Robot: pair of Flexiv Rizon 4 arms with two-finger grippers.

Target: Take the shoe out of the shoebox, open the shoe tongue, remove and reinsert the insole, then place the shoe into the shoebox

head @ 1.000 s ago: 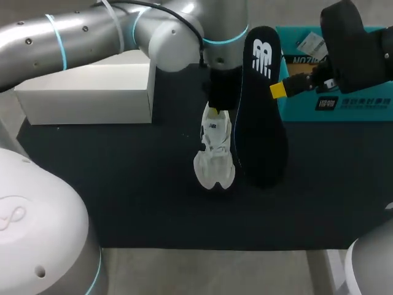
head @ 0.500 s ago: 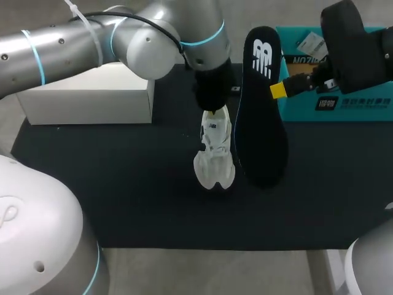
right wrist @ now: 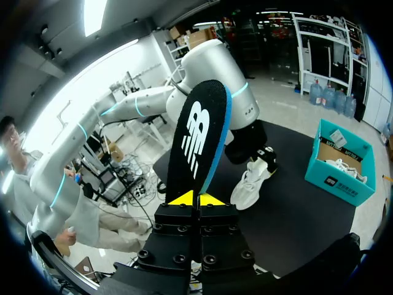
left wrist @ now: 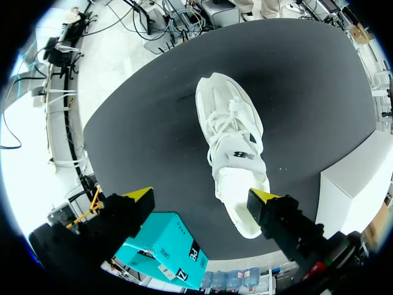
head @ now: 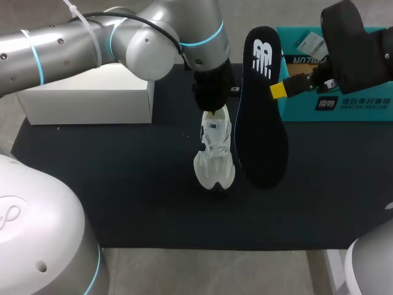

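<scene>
shoe (head: 214, 153): white, dark tongue mark | insole (head: 263, 117): black, white logo, blue edge | shoebox (head: 344, 101): teal, white print | box (head: 86, 92), 10 o'clock from shoe: white | mat (head: 123, 184): black | fingertips (head: 278, 90): yellow | left arm (head: 141, 43): silver, light-blue rings

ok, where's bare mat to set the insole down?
Bare mat between the white box and the near edge, left of the shoe. Another patch below the teal shoebox, right of the insole. Crowded mid-table: left gripper over the shoe's heel, insole alongside in the right gripper.
</scene>
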